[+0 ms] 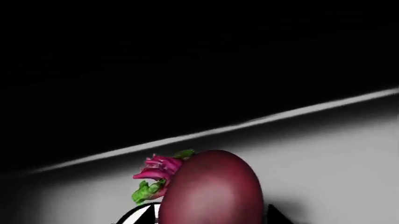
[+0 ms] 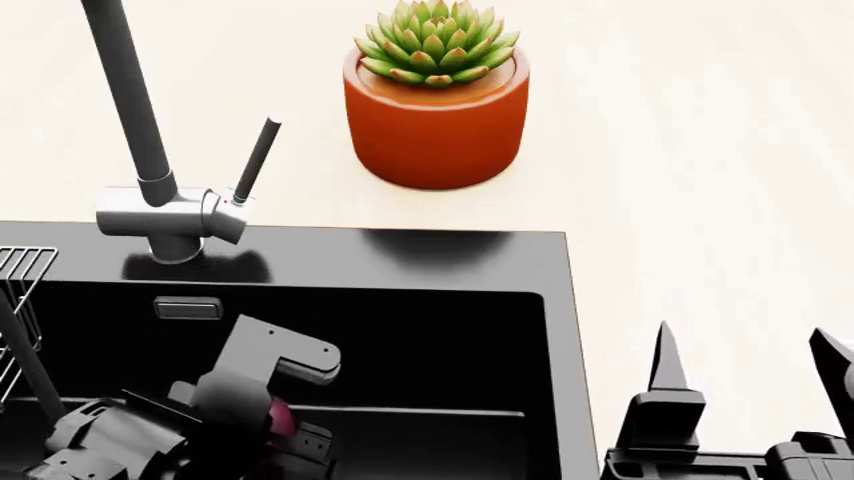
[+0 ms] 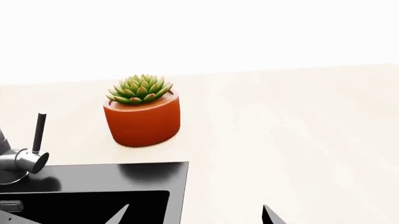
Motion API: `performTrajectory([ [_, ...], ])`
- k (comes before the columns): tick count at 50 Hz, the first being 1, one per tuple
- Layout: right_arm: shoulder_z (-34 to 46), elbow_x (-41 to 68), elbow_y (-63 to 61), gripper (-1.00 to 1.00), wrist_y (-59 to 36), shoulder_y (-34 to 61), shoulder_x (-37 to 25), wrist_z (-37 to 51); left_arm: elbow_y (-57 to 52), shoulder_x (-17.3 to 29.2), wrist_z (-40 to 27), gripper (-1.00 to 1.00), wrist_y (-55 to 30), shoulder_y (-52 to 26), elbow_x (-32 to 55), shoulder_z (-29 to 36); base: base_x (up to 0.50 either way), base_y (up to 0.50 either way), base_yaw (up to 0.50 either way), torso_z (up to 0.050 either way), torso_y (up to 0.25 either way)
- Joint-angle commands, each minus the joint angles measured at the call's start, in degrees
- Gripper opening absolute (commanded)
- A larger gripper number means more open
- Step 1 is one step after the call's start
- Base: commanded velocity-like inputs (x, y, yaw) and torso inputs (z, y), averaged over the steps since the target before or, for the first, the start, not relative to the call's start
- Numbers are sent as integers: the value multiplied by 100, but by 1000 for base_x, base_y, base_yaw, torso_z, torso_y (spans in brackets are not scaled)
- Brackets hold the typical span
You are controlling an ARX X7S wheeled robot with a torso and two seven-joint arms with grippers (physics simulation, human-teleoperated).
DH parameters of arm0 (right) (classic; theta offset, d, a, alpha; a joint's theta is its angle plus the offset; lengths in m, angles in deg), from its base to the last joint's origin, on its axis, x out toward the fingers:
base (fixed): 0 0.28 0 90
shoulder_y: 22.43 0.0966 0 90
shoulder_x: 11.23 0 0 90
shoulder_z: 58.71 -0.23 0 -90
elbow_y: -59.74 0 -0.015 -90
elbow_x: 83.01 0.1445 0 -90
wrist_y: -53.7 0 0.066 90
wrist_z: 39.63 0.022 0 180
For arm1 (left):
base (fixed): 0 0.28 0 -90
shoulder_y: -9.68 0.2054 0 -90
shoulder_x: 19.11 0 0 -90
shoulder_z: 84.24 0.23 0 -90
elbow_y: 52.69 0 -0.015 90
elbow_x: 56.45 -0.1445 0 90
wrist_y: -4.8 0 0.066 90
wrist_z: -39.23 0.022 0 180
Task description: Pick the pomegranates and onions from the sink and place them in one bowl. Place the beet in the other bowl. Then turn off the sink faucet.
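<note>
A dark purple-maroon beet (image 1: 212, 191) with a pink-green stem tuft sits between the jaws of my left gripper (image 1: 209, 215), which is shut on it. In the head view that gripper (image 2: 267, 420) is down inside the black sink (image 2: 441, 330), and only a sliver of the beet (image 2: 278, 416) shows. My right gripper (image 2: 741, 340) stands open and empty over the pale counter, just right of the sink's edge; its tips also show in the right wrist view (image 3: 194, 210). The sink faucet (image 2: 160, 200) rises behind the basin with its lever (image 2: 256, 158) tilted up. Pomegranates, onions and both bowls are out of view.
An orange pot with a green succulent (image 2: 437, 110) stands on the counter behind the sink, also in the right wrist view (image 3: 142, 116). A wire rack (image 2: 20, 290) hangs at the sink's left edge. Pale countertop (image 2: 707, 200) stretches to the right.
</note>
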Motion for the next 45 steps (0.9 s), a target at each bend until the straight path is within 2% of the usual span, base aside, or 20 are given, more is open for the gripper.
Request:
performTrajectory([
  [1, -82, 32, -12, 100, -89, 32, 29, -76, -284, 69, -44, -100, 252, -135, 292, 78, 0, 0, 0, 0, 0],
  [3, -92, 47, -27, 100, -104, 44, 19, -79, -1350, 604, -466, -100, 122, -206, 428, -15, 0, 0, 0, 0, 0],
  [8, -95, 90, -116, 100, -100, 28, -104, -58, -2988, 1459, -1179, -100, -93, -320, 638, -133, 0, 0, 0, 0, 0],
  [14, -154, 169, -103, 100, -161, 103, -72, -83, -4484, 2203, -1755, -100, -236, -430, 918, -315, 0, 0, 0, 0, 0],
  [20, -182, 213, -108, 100, -239, 140, -72, -73, -5559, 2686, -2197, -100, -332, -584, 1162, -496, 0, 0, 0, 0, 0],
  [22, -183, 204, -116, 100, -171, 119, -124, -87, -6149, 2972, -2183, -100, -425, -630, 1316, -555, 0, 0, 0, 0, 0],
  [27, -222, 286, -54, 100, -317, 195, -16, -140, -6826, 3292, -2306, -100, -464, -839, 1524, -757, 0, 0, 0, 0, 0],
  [30, -243, 30, -86, 100, -283, 195, -47, -32, -7206, 3595, -2017, -100, -362, -911, 1312, -834, 0, 0, 0, 3, 0],
  [31, -256, 50, -122, 100, -315, 220, -55, -162, -7432, 3828, -1905, -100, -173, -843, 1232, -930, 0, 0, 0, 0, 0],
  [34, -301, -2, -117, 100, -481, 309, -25, -224, -7700, 4031, -1800, -100, 12, -704, 1198, -997, 0, 0, 0, 0, 3],
  [36, -317, 0, -124, 100, -619, 364, 21, -274, -8004, 4209, -1628, -100, 191, -701, 692, -981, 0, 0, 0, 0, 0],
  [39, -383, 33, -152, 100, -802, 491, 60, -327, -8359, 4454, -1469, -100, 584, -604, 665, -1210, 0, 0, 0, 0, 0],
  [41, -396, 23, -119, 100, -898, 537, 125, -415, -8633, 4709, -1069, -100, 1026, -389, 725, -1413, 0, 0, 0, 0, 0],
  [44, -446, -7, -58, 100, -914, 598, 166, -464, -8793, 4940, -1000, -100, 1308, -269, 868, -1588, 0, 0, 0, 0, 0],
  [45, -460, -3, -56, 100, -912, 613, 170, -468, -8876, 4973, -972, -100, 1376, -261, 646, -1589, 0, 0, 0, 0, 0],
])
